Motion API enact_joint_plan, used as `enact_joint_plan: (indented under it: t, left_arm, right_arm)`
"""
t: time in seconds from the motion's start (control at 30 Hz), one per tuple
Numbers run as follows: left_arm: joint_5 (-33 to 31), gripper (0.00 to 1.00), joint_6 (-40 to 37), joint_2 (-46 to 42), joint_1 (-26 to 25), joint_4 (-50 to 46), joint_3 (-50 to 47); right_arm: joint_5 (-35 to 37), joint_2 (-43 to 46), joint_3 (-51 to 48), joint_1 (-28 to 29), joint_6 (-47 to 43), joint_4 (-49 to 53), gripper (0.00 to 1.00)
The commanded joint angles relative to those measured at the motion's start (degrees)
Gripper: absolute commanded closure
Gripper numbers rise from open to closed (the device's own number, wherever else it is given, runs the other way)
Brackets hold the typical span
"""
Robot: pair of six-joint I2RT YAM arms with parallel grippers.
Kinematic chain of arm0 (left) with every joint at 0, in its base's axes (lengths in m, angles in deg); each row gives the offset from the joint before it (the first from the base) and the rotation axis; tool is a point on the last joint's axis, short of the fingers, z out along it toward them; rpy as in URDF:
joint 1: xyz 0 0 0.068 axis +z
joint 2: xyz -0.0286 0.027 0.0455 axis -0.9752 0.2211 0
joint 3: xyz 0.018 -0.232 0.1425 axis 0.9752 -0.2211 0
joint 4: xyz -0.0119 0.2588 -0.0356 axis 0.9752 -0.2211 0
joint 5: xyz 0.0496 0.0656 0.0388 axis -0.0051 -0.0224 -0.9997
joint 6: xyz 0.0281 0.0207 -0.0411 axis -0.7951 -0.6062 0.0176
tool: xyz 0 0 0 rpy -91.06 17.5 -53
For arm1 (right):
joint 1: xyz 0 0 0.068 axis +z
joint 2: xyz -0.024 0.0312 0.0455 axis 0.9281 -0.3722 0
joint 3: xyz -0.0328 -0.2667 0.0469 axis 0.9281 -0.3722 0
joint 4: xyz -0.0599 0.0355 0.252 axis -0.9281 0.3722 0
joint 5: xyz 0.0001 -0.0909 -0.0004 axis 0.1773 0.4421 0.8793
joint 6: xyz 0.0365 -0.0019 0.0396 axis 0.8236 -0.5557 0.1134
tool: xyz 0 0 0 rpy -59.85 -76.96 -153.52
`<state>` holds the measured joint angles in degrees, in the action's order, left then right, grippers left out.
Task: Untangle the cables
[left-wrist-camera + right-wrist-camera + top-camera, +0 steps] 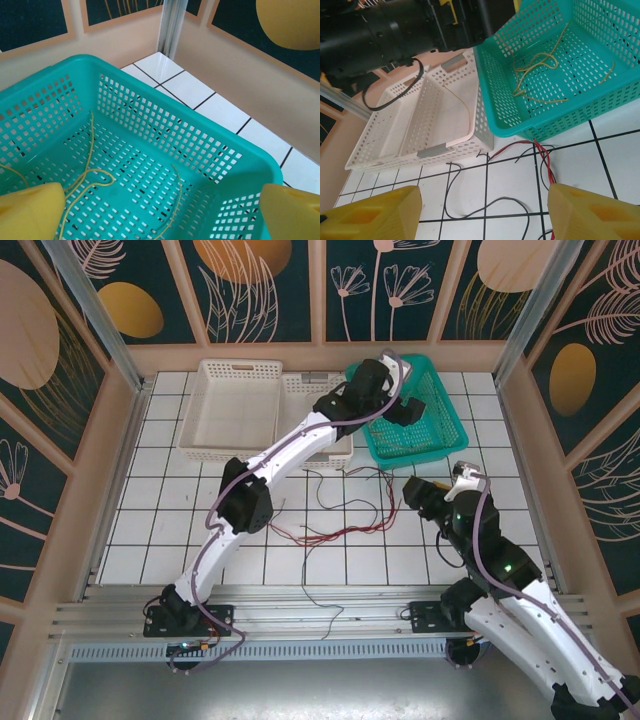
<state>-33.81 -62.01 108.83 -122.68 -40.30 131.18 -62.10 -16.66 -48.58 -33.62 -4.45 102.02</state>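
Left tool [160,215]: above teal basket [150,75], fingers wide apart, nothing betw.
Right tool [482,215]: above table [180,540], near side of teal basket, fingers apart, empty.
Yellow cable [90,150]: loose on teal basket floor.
Red cable [345,533] + black cables [507,198]: on table, near side of teal basket, intertwined.
White basket [225,405]: just left of teal basket.

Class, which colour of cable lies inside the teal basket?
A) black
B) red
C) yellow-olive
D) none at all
C: the yellow-olive cable curls on the floor of the teal basket, while the red cable and the black cable lie outside it on the tiles.
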Motion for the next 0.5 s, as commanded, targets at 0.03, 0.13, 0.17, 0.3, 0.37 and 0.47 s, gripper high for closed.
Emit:
enact_joint_plan:
  t: [0.03,0.13,0.17,0.3,0.37,0.47]
  left_arm:
    - [1.8,0.01,1.2,-3.2,-0.5,-4.6,0.9]
    - [-1.4,0.02,3.2,-7.2,-0.2,-2.5,-2.0]
    - [-2.5,0.01,3.7,-9.5,-0.1,-0.7,-4.3]
    - [-4.7,0.02,6.8,-22.0,1.8,10.4,-18.4]
    - [-6.4,0.02,8.4,-27.4,3.3,13.5,-23.5]
    - [-12.1,0.01,8.9,-35.1,4.6,16.0,-31.9]
  right_arm:
    - [1.4,-2.0,2.1,-0.3,1.1,-0.1,0.32]
    - [0.5,-4.4,2.7,-0.7,1.0,-0.9,0.31]
    - [0.1,-5.2,3.0,-0.9,1.0,-1.1,0.31]
    - [-4.1,-9.1,3.7,-2.8,0.6,-2.8,0.30]
    - [-8.2,-11.7,4.2,-4.1,0.0,-4.2,0.30]
    - [-15.5,-16.9,4.9,-7.3,-1.5,-6.8,0.29]
